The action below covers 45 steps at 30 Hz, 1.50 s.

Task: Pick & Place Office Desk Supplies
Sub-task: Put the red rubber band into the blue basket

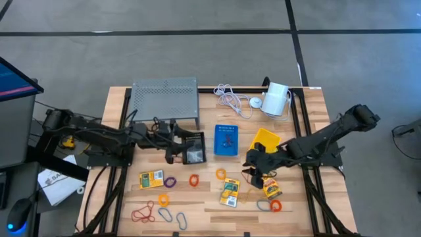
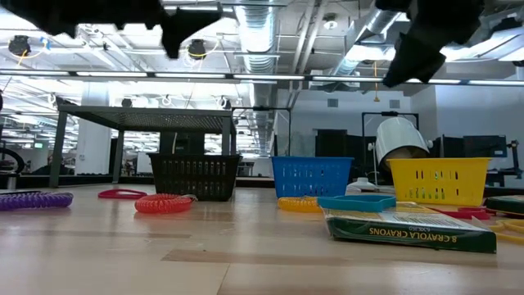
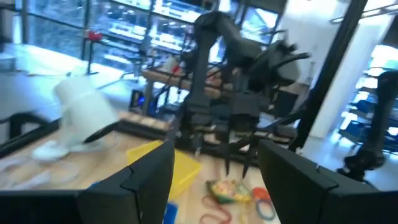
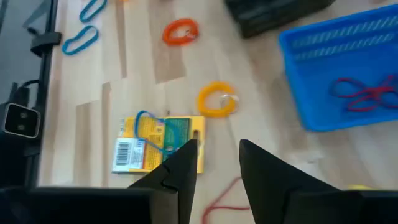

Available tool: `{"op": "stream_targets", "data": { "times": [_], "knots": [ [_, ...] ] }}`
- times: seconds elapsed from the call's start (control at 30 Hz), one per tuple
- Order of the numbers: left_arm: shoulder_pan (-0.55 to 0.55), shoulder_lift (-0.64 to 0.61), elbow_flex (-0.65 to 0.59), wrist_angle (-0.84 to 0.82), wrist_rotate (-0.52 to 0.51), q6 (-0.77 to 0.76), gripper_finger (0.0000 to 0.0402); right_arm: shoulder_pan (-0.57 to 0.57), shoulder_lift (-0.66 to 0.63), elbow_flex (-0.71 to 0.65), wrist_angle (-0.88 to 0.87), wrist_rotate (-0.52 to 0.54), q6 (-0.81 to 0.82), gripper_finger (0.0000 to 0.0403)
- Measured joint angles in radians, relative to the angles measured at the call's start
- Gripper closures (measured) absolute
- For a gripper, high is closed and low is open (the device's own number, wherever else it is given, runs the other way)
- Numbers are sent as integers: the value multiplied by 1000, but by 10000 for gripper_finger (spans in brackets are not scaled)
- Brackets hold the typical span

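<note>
Currently the right pincer (image 4: 214, 163), fingers apart and empty, hovers just beside the yellow card packet (image 4: 158, 144). Descend squarely over its edges. Left pincer (image 3: 214, 171), also parted, waits at centre left.

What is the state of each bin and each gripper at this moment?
Blue plastic bin: upright, holds red loops.
Yellow plastic bin: upright, looks empty.
Black mesh bin: upright, contents unclear.
Left gripper: open, empty, beside the black bin.
Right gripper: open, empty, near a yellow crayon packet.
</note>
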Motion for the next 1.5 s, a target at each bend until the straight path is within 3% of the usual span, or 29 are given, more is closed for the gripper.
{"op": "stream_targets", "data": {
  "times": [0.37, 0.83, 1.17, 1.5],
  "knots": [
    [-6, 12, -1, -7, 6, 3, 175, 2, 259, 217, -325, -74, 16, 288],
    [-6, 12, -1, -19, 8, 4, 175, 21, 469, 243, -371, -165, 84, 285],
    [-6, 12, -1, -24, 9, 4, 175, 29, 504, 243, -351, -192, 94, 249],
    [-6, 12, -1, -27, 9, 3, 175, 30, 509, 242, -325, -185, 113, 248]
  ]
}}
